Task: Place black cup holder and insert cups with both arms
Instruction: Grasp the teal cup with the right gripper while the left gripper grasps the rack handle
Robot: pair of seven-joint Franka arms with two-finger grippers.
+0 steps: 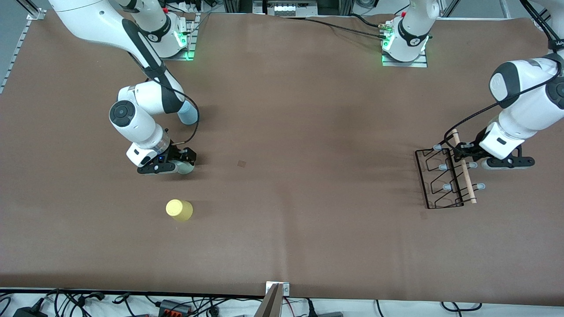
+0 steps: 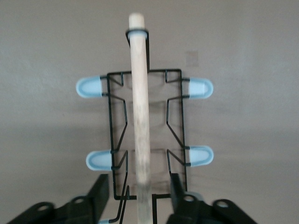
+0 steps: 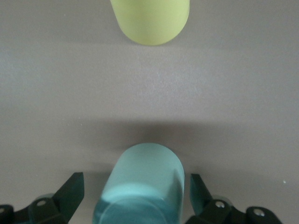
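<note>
The black cup holder [image 1: 443,178] stands upright on the table at the left arm's end, its wooden rod [image 2: 140,107] uppermost. My left gripper [image 1: 461,152] is open low over it, and its fingers [image 2: 100,193] straddle the rod with a gap on each side. My right gripper [image 1: 181,164] is open around the pale grey-green cup [image 3: 142,186] on the table, with both fingers clear of it. The yellow cup [image 1: 179,210] stands nearer the front camera and also shows in the right wrist view [image 3: 150,21]. The light blue cup [image 1: 188,113] is farther back, partly hidden by the right arm.
The brown table [image 1: 308,132] stretches bare between the two arms. A small dark mark [image 1: 241,164] sits near its middle. A metal bracket [image 1: 276,290] stands at the table's front edge, with cables below it.
</note>
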